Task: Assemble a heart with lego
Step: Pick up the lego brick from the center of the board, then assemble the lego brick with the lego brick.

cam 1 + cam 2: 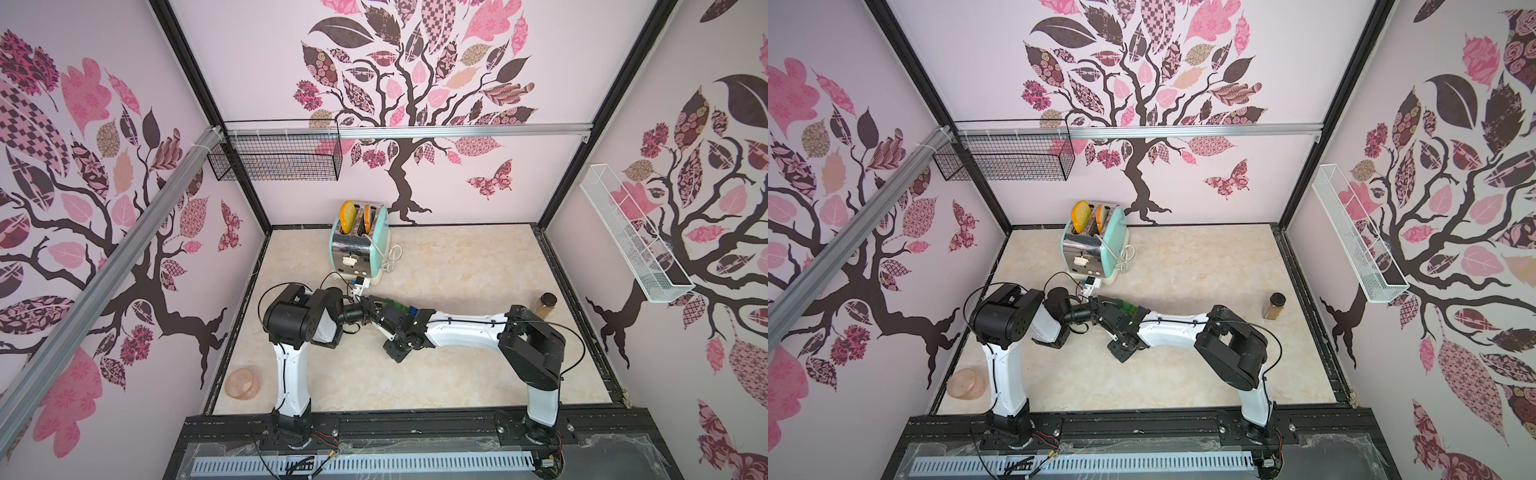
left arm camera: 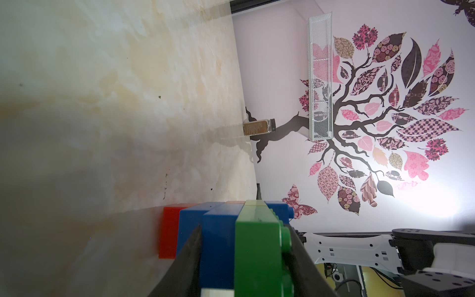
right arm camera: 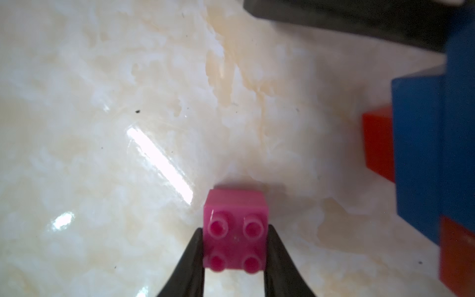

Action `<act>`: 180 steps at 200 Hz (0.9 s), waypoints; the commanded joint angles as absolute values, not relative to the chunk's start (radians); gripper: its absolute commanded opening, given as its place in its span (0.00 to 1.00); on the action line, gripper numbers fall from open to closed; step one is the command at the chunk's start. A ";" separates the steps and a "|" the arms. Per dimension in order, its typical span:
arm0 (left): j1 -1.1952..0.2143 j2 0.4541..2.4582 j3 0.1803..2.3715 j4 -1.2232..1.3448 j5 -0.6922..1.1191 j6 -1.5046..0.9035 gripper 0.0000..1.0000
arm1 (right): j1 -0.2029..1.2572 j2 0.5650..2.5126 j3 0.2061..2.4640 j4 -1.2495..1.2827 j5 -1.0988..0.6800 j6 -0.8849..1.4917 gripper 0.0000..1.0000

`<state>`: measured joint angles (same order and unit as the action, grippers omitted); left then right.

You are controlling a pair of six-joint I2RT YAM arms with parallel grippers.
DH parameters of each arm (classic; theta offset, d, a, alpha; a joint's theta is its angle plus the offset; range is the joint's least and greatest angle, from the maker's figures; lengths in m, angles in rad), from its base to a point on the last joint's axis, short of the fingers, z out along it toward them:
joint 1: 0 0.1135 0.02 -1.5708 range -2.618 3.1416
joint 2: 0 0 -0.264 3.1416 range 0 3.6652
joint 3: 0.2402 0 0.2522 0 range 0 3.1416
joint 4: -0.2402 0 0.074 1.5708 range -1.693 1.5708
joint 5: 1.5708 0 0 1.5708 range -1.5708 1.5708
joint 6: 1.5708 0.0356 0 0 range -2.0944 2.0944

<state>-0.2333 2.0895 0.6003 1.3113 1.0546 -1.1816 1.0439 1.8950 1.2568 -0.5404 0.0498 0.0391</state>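
My left gripper (image 2: pixel 244 226) is shut on the part-built heart (image 2: pixel 218 246), a cluster of joined lego with dark green (image 2: pixel 257 254), blue, lime (image 2: pixel 254 205) and red (image 2: pixel 168 231) bricks. Both top views show it held above the table's middle (image 1: pixel 398 307) (image 1: pixel 1128 308). My right gripper (image 3: pixel 236 228) is shut on the small pink brick (image 3: pixel 236 213), studs facing its camera, low over the table. The heart (image 3: pixel 421 154) hangs just beside the pink brick. The right arm hides the pink brick in both top views.
A mint toaster (image 1: pixel 359 245) with bread stands at the back, its cord coiled at its right side. A spice jar (image 1: pixel 545 305) stands at the right and a pink bowl (image 1: pixel 243 384) at the front left. Wire baskets hang on the back (image 1: pixel 276 156) and right (image 1: pixel 631 237) walls.
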 commanded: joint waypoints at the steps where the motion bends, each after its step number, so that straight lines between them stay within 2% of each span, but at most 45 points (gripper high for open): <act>1: -0.259 2.096 0.579 1.246 1.007 -1.142 0.25 | 1.036 1.769 1.271 -0.589 0.036 -0.020 0.27; 35: -0.282 2.074 0.575 1.246 0.985 -1.154 0.27 | 1.000 1.632 1.294 -0.720 -0.040 -0.098 0.27; 68: -0.285 2.081 0.579 1.246 0.983 -1.155 0.35 | 0.867 1.548 1.341 -0.758 -0.075 -0.125 0.27; 113: -0.285 2.092 0.579 1.247 0.985 -1.155 0.38 | 0.777 1.647 1.475 -0.799 -0.106 -0.215 0.28; 180: -0.278 2.089 0.571 1.246 0.988 -1.151 0.52 | 0.764 1.758 1.567 -0.834 -0.147 -0.295 0.27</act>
